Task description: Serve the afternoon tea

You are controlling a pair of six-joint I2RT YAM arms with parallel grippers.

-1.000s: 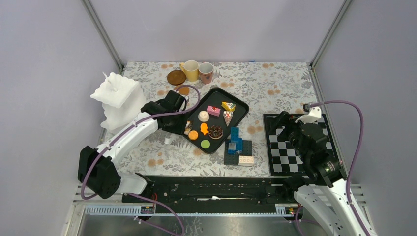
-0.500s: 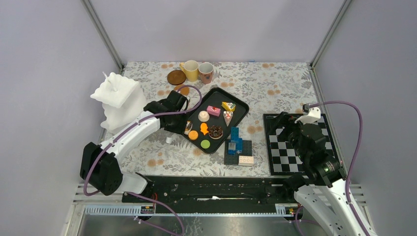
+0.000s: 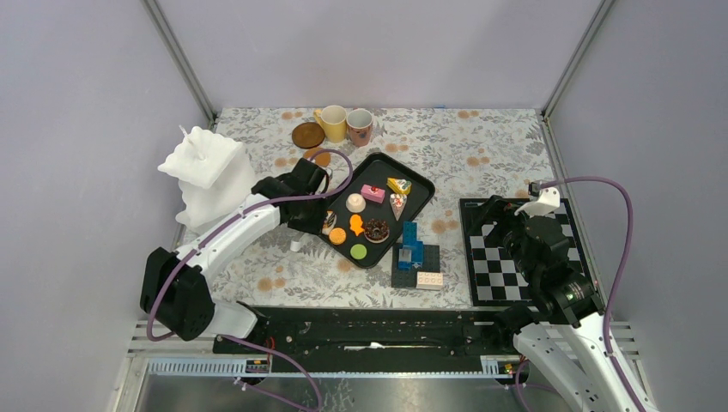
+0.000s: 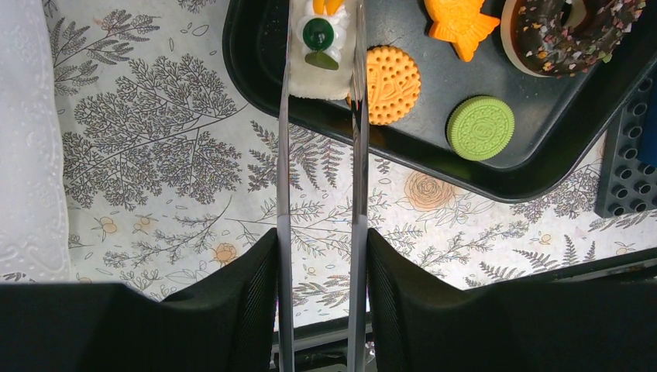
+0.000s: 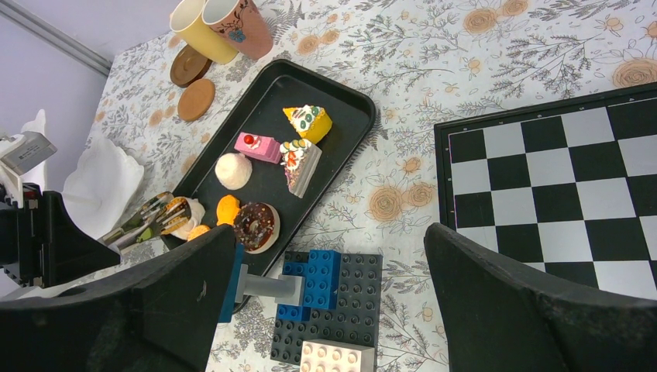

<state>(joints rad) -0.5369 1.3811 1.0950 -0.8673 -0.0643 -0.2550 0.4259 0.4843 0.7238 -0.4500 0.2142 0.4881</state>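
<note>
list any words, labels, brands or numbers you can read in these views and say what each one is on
No text is legible in any view.
orange round cookie: embossed marks on its face, too blurred to read.
green cookie: embossed pattern, no letters can be made out.
chessboard: tiny marks along its border, too small to read.
pinkish mug: a printed pattern, not lettering.
metal tongs: no marking visible.
</note>
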